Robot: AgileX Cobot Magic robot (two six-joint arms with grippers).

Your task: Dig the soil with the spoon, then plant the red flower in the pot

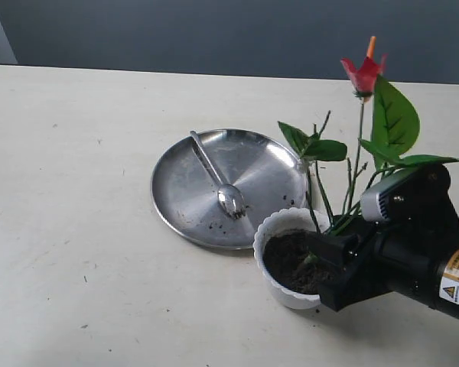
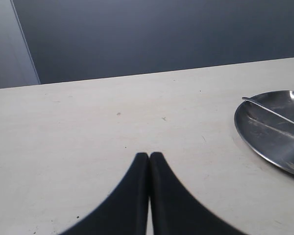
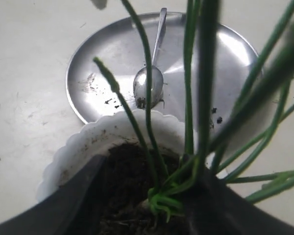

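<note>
The white scalloped pot [image 1: 278, 227] stands in front of the steel plate, filled with dark soil [image 1: 289, 260]. The red flower [image 1: 365, 74] stands up out of it, stems and green leaves leaning right. Its stem base [image 3: 162, 201] sits in the soil [image 3: 125, 169], inside the pot [image 3: 100, 131]. My right gripper [image 1: 329, 271] is low at the pot's right side. It is open [image 3: 149, 169], one finger on each side of the stem base, the stems close to one finger. The spoon [image 1: 231, 200] lies on the plate, bowl toward the pot. My left gripper [image 2: 149, 155] is shut on nothing above bare table.
The round steel plate [image 1: 268, 164] lies just behind the pot with soil crumbs on it [image 3: 100, 68]. Its rim [image 2: 264, 134] and the spoon handle [image 2: 270, 112] show in the left wrist view. A dark wall runs behind the pale table.
</note>
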